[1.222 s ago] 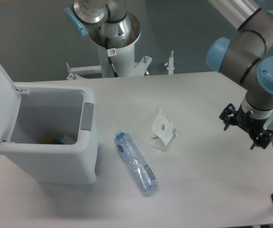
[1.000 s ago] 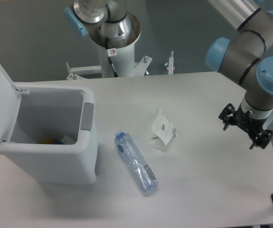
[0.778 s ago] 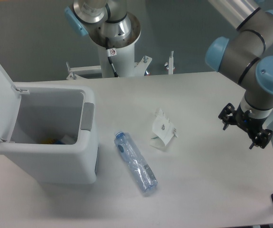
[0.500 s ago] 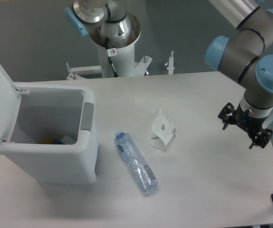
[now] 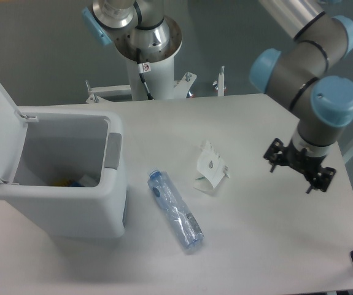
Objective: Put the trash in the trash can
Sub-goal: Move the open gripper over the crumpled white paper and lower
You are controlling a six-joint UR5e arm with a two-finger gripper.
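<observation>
Gripper (image 5: 298, 169) hangs over the table's (image 5: 268, 246) right side, holding nothing; its fingers are spread. One white trash can (image 5: 59, 178) stands at the left edge, lid up, small items inside. One intact plastic bottle (image 5: 175, 210) lies beside it; one folded paper scrap (image 5: 209, 168) lies between bottle and gripper.

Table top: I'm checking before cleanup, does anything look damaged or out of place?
The clear bottle lies intact on its side, and a folded paper scrap sits beside it, both outside the open trash can.
</observation>
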